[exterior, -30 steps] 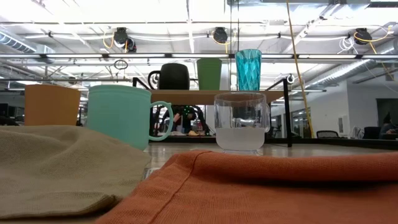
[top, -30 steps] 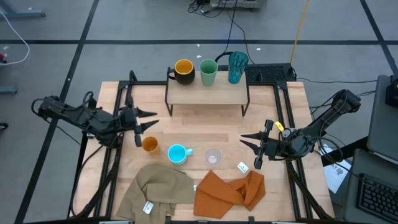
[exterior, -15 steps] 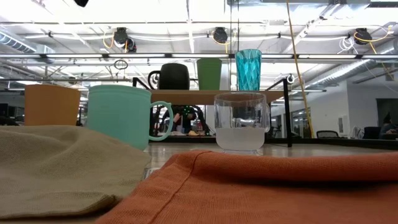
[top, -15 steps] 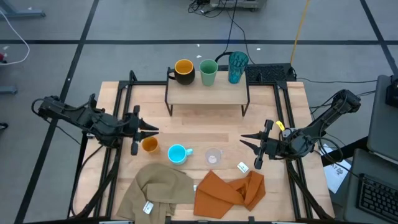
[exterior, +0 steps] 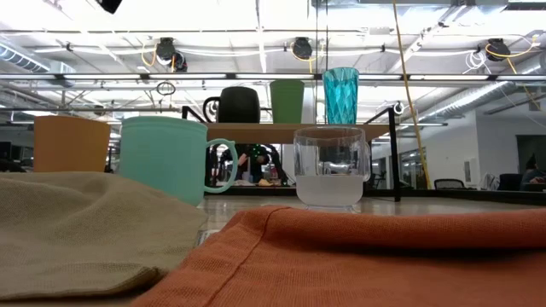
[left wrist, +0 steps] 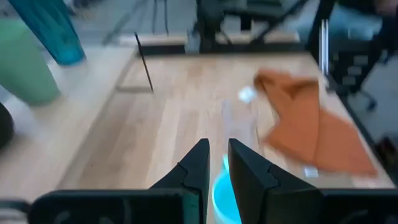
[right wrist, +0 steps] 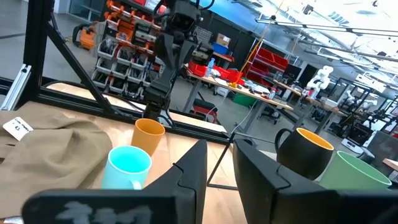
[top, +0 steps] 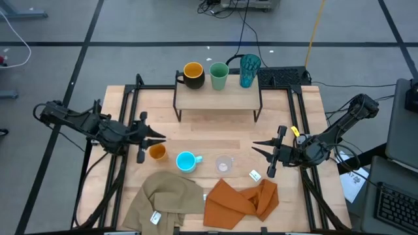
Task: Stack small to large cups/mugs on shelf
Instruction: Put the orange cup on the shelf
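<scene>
On the shelf [top: 217, 98] at the far side, a black mug [top: 193, 74], a green cup [top: 219, 76] and a teal tumbler [top: 249, 70] stand upright in a row. A small orange cup [top: 157, 152], a light blue mug [top: 187, 161] and a clear cup [top: 224, 164] stand on the tabletop in a row. My left gripper [top: 161, 138] hovers shut just beyond the orange cup, pointing toward the table's right; the blue mug [left wrist: 224, 196] shows below its fingers. My right gripper [top: 255, 147] hovers partly open to the right of the clear cup, pointing left.
A tan cloth [top: 163, 199] and an orange cloth [top: 241, 199] lie crumpled along the near edge, with a white tag [top: 255, 175] beside the orange one. Black frame rails run along both table sides. Bare wood lies between the shelf and the row of cups.
My left gripper has shut its fingers, which stood apart a second ago. Its wrist has turned and tipped the fingers downward, so they now point over the orange cup. The cups have kept their places.
</scene>
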You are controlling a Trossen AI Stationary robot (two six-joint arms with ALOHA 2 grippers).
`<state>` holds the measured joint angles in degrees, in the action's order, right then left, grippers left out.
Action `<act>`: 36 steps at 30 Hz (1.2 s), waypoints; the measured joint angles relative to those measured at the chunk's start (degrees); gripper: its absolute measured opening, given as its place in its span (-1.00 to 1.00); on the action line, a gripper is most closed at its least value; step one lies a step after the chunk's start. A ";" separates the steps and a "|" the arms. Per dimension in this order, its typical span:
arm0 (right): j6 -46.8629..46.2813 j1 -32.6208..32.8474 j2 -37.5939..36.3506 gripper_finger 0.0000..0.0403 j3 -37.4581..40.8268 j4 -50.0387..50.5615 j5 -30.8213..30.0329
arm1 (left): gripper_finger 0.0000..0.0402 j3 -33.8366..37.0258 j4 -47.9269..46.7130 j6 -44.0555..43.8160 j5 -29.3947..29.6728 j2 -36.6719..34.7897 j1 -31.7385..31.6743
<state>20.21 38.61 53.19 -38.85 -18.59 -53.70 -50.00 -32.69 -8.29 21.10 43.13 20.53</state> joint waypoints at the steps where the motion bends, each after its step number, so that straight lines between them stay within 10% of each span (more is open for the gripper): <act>1: 0.00 0.00 0.00 -0.65 0.00 0.00 0.01 | -0.71 0.00 -1.61 -0.54 -0.39 0.01 0.00; 19: -1.53 0.00 0.00 -0.65 0.00 0.02 0.01 | 0.29 0.02 -12.63 -17.23 -8.09 0.65 -0.01; 36: -1.39 0.00 0.00 -0.65 0.00 -0.02 0.01 | 0.02 0.04 -21.49 -26.87 -16.67 11.95 0.00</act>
<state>18.81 38.61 53.19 -38.85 -18.61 -53.69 -49.95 -54.19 -35.16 4.43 55.08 20.53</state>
